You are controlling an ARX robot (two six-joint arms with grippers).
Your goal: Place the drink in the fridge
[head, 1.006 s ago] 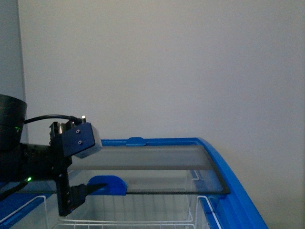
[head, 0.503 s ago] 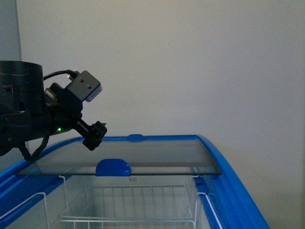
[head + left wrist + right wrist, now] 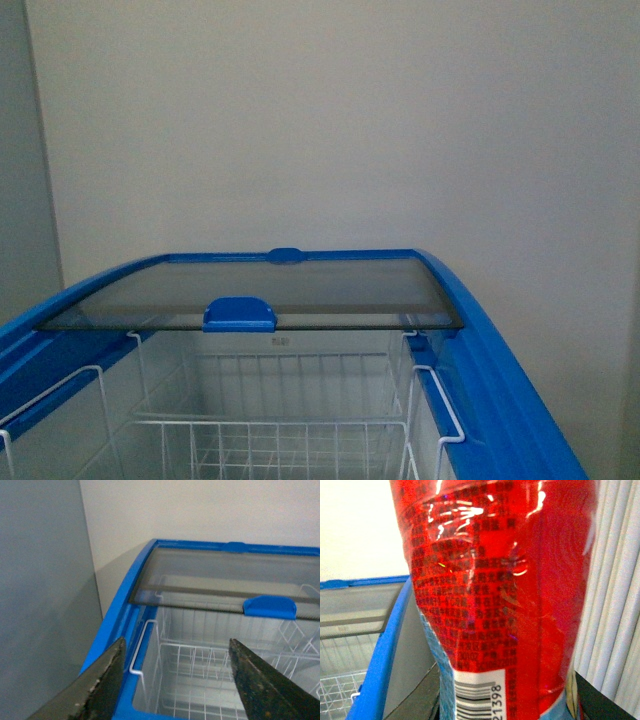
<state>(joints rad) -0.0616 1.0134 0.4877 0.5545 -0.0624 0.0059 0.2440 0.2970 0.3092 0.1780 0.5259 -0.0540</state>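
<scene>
The fridge [image 3: 500, 370] is open on the near side. Its glass lid [image 3: 300, 295] sits over the back half, with the blue handle [image 3: 240, 313] at its front edge. I think it is parked there so that there is a big hole to drop things through.

Inside the fridge are white wire baskets [image 3: 290, 440]. As far as they show, there is nothing in them. No bottle is in there yet.

The drink [image 3: 495, 595] is very close to the right wrist camera. Its shiny red label and a barcode fill almost the whole picture. The fridge's blue rim shows behind it and lower down, so the drink is up in the air beside the fridge, not inside it. The right gripper [image 3: 510, 705] seems to be pinching the drink near its low end. Only a dark bit of each finger [image 3: 592, 700] shows, so this is my best guess.

The left gripper [image 3: 176, 650] hangs above the left edge of the fridge. Its jaws are spread wide with nothing between them. It looks like it is keeping out of the way.

Next, the drink has to go over the open half and down into a basket.
</scene>
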